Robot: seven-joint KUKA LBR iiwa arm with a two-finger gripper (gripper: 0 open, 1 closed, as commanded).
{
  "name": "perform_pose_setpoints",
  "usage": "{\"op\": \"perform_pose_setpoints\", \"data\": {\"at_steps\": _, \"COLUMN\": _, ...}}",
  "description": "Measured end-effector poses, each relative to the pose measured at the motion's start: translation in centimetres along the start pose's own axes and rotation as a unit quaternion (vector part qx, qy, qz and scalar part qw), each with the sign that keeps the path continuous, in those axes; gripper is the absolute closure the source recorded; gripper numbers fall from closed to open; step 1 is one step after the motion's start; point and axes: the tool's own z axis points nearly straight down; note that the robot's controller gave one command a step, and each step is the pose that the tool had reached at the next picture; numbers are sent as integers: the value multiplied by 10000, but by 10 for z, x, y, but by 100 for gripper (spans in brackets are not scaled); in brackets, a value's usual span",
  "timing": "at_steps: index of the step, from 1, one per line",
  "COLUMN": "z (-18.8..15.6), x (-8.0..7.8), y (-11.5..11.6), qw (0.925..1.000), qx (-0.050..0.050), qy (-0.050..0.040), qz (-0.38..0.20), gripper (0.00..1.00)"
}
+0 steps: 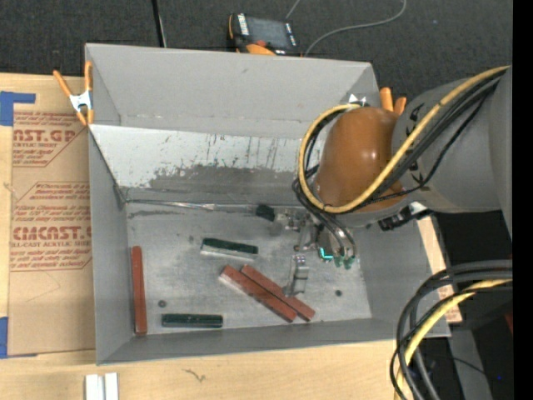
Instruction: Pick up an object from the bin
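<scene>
Floor [450,23]: dark, almost black, with a fine carpet-like grain; it spans the top of the view.
Table [250,377]: pale wood, with a bare strip along the near edge.
Rod [155,11]: thin and black, slanting across the floor at upper left.
Device [263,33]: small black-and-orange box, seen against the floor at top centre.
Cable [350,30]: thin and pale, curving away from the device over the floor.
Light: even and soft on floor and table alike.
</scene>
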Motion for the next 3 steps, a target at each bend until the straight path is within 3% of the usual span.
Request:
{"op": "perform_pose_setpoints", "data": {"at_steps": 1, "z": 65, "x": 30, "y": 36, "qw": 9934, "qx": 1, "qy": -37, "qz": -1144, "gripper": 0}}
{"op": "perform_pose_setpoints", "data": {"at_steps": 2, "z": 64, "x": 30, "y": 35, "qw": 9935, "qx": 3, "qy": -32, "qz": -1137, "gripper": 100}}
{"op": "perform_pose_setpoints", "data": {"at_steps": 3, "z": -101, "x": 17, "y": 44, "qw": 9722, "qx": 13, "qy": -71, "qz": -2341, "gripper": 100}}
